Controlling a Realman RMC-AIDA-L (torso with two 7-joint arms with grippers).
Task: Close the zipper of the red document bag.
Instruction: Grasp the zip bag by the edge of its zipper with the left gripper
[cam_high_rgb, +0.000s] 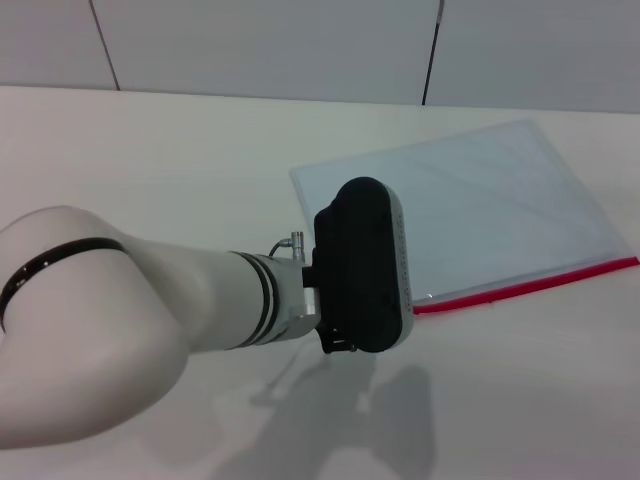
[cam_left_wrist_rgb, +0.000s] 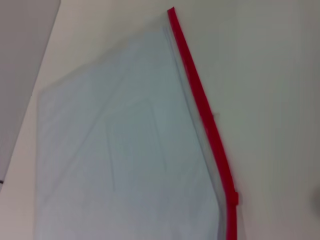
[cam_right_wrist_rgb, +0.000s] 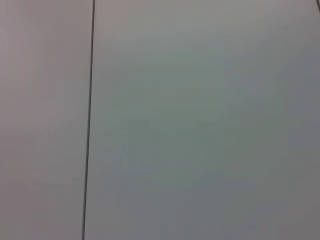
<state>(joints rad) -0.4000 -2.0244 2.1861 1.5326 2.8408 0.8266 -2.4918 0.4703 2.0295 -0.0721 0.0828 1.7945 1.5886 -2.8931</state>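
1 red document bag (cam_high_rgb: 470, 210) flat on desk (cam_high_rgb: 150, 150), 1 zipper (cam_high_rgb: 530, 283) along its near edge. Left end effector (cam_high_rgb: 362, 266) above bag's left end, can't tell its opening.

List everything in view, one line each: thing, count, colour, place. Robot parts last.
red document bag: one, translucent pale blue-grey, lying flat on the table, right of centre.
zipper: one, bright red strip, along the bag's near edge.
table: one, white, under the bag.
wall panels: pale grey with dark seams, behind the table.
left arm: one, white with a black wrist unit, reaching over the bag's near left corner.
right arm: not in view; its wrist camera faces the wall.
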